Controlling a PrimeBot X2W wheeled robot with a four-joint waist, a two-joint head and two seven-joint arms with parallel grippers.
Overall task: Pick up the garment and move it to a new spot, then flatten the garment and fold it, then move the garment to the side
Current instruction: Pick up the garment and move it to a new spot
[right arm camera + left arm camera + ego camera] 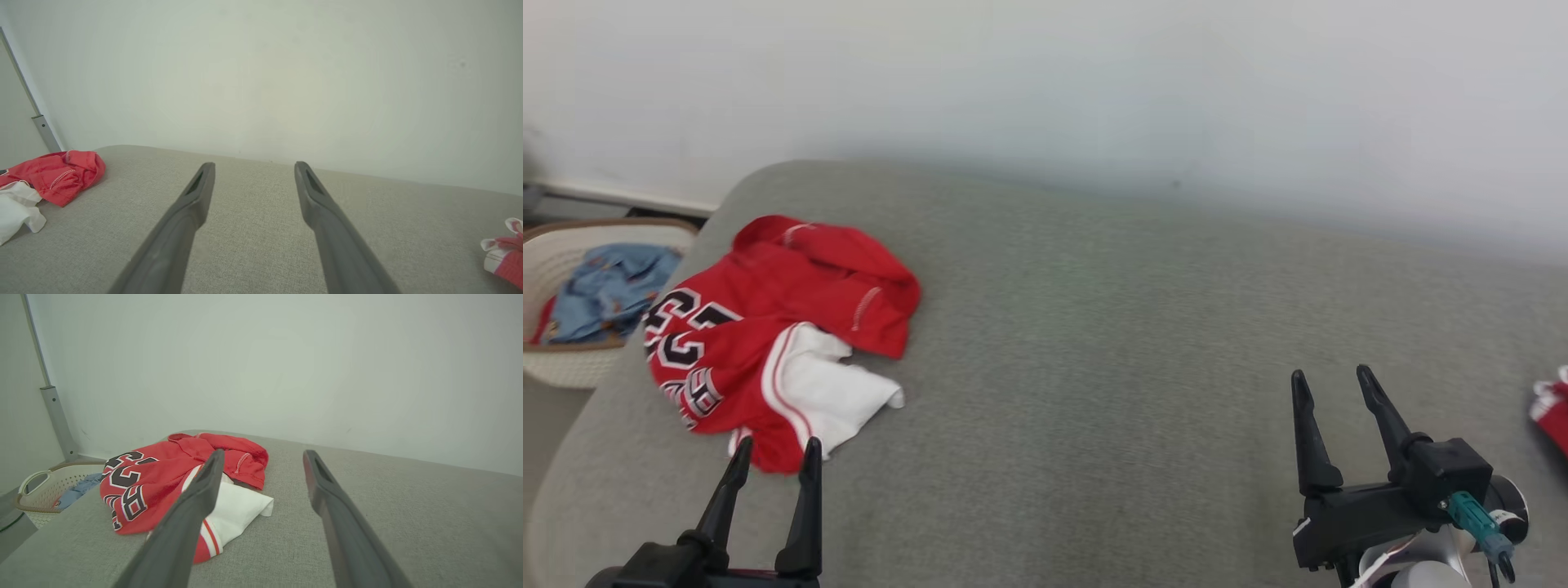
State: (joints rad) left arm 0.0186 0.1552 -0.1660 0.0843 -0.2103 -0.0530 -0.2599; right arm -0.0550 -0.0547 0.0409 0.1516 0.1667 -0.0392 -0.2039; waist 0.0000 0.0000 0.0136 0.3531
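- Lower left of the head view: the left gripper [778, 445] points up the frame. Its two dark fingers stand wide apart with nothing between them.
- Lower right of the head view: the right gripper [1331, 376] also stands spread wide and empty, above bare grey cloth and well apart from the garment.
- Just beyond the left fingertips, in the left-centre of the frame: the garment [768, 327], a red sports jersey with black-and-white lettering, lies crumpled in a heap. A white panel with red stripes spills out on its right side. Its near edge lies right at the left fingertips; whether they touch cannot be told.
- Under everything: a grey fabric surface [1094, 367] with a rounded far-left corner, running across the whole width of the frame.
- Right edge, mid-height: a small red and white piece of cloth [1552, 408], cut off by the frame.
- Left edge, beyond the surface's corner and lower down: a pale basket [564, 367] holding blue clothing [605, 290].
- Top of the frame: a plain pale wall [1094, 82].
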